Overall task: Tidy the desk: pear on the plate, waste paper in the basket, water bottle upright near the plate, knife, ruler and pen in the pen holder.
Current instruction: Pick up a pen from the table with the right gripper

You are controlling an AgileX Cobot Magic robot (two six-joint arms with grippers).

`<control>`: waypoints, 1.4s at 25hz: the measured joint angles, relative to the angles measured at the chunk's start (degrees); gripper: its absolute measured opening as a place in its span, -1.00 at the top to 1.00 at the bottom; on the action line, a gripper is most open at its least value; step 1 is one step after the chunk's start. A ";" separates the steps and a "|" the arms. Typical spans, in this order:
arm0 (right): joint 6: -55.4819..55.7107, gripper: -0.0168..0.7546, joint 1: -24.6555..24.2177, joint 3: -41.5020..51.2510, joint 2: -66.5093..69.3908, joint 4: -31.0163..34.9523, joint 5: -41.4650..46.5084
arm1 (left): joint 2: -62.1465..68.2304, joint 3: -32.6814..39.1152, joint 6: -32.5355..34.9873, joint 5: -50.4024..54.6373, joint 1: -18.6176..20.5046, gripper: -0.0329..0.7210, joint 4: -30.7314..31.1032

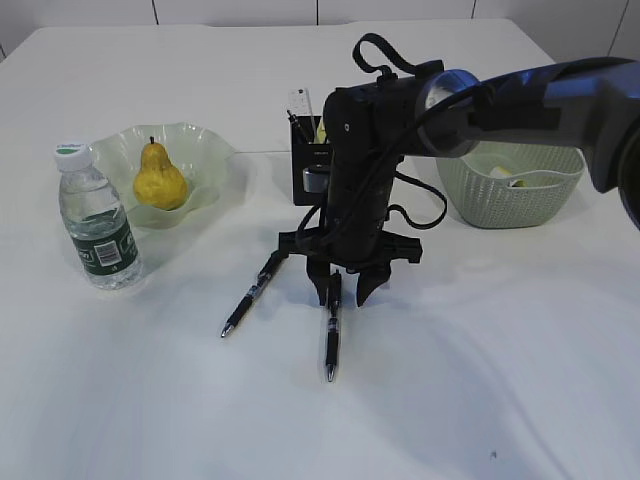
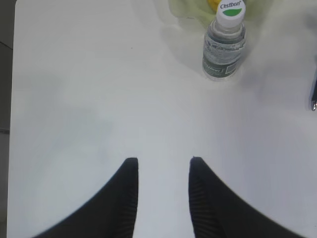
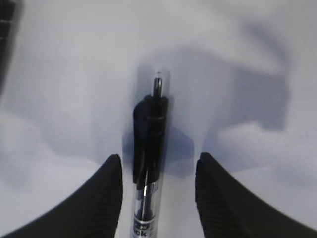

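1. Worktop (image 1: 520,380) is white and smooth, so thin things lying on it may slide when they are pushed.
2. Right gripper (image 1: 346,290) stands low over the worktop with its jaws apart, one on each side of a pen, not closed on it.
3. Left gripper (image 2: 161,171) hangs empty with a moderate gap, high above the worktop, well away from the upright water bottle (image 2: 224,42).
4. Pen (image 3: 148,163) lies flat between the right jaws. It looks light, stiff and round, with a smooth clear barrel that may roll or slip; I judge the middle of the barrel is the best place to pinch.
5. A second pen (image 1: 252,294) lies just to the left, apart from the jaws.
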 joint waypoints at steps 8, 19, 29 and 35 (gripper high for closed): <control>0.00 -0.05 0.00 0.00 0.00 -0.06 2.21 | 0.00 0.00 0.00 0.00 0.00 0.28 0.00; 0.00 -0.05 0.00 0.00 0.12 0.35 5.08 | 0.00 0.00 0.00 0.00 0.00 0.28 0.00; 0.00 -0.04 0.00 -0.84 1.44 2.20 6.03 | 0.00 0.00 0.00 0.00 0.00 0.28 0.00; 0.00 0.48 0.00 -1.22 1.74 2.02 6.03 | 0.00 0.00 0.00 0.00 0.00 0.28 0.00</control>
